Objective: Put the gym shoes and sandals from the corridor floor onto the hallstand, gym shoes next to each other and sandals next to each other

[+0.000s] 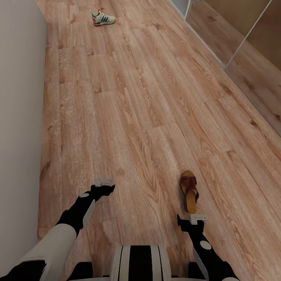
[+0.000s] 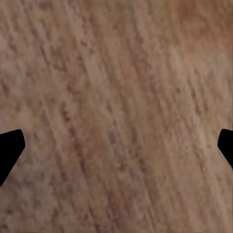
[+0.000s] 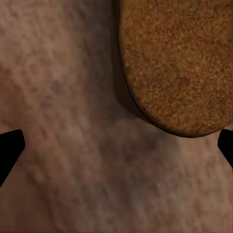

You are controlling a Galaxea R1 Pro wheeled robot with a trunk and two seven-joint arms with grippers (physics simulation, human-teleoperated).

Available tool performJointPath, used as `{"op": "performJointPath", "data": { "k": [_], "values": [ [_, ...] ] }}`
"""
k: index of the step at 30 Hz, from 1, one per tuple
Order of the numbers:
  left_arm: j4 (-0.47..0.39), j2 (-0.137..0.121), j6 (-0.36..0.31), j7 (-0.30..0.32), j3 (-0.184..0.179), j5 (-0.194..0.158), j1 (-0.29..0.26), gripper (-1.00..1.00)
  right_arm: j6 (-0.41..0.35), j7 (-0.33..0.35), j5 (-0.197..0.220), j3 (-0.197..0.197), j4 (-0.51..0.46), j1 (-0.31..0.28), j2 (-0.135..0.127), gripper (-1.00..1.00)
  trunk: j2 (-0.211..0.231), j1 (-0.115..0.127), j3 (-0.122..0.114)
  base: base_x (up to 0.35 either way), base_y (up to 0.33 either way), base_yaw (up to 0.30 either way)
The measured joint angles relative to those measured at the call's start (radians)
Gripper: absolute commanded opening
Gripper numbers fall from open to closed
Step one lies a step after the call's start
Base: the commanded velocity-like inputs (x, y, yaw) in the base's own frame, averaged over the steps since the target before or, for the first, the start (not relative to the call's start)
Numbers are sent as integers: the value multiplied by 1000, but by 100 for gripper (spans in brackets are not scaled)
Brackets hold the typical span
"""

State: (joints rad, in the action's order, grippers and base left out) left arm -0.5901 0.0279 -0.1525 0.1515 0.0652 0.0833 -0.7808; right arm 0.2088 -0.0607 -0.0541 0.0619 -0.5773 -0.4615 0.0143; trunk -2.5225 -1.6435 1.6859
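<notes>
Sandal first: one dark brown leather slip-on sandal with a tan footbed (image 1: pixel 189 191) lies flat on the light brown wood-plank corridor floor (image 1: pixel 136 117), just ahead of the right gripper (image 1: pixel 191 219), and the right wrist view shows its rounded end (image 3: pixel 174 68) ahead of and to one side of the line between the black fingertips (image 3: pixel 9 148), which stand wide apart with nothing between them. The left gripper (image 1: pixel 104 185) hangs over bare planks, its fingers (image 2: pixel 9 148) likewise spread and empty. Far down the corridor, near the grey-white wall (image 1: pixel 19 117), sits one white low-top gym shoe with green stripes and red-orange accents (image 1: pixel 103 18). I judge the robot to be lining up on the sandal, with none of the placing done yet. The chief risk is that offset: if the right gripper descends as it stands, one finger could land on the footbed or nudge the sole and slide the sandal across the smooth floor instead of straddling it. A grip on the thin edge of the sole alone could also let it pivot and drop on lifting.
</notes>
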Motion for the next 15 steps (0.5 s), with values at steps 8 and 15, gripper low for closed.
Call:
{"op": "performJointPath", "data": {
  "k": [8,15],
  "values": [
    [0,0,1,0,0,0,0,100,0,0,0,0,0,-1,0,100,0,0,0,35,0,0],
    [0,0,1,-1,0,0,0,100,0,0,0,0,-1,0,0,100,0,0,0,54,-27,0]
  ]
}}
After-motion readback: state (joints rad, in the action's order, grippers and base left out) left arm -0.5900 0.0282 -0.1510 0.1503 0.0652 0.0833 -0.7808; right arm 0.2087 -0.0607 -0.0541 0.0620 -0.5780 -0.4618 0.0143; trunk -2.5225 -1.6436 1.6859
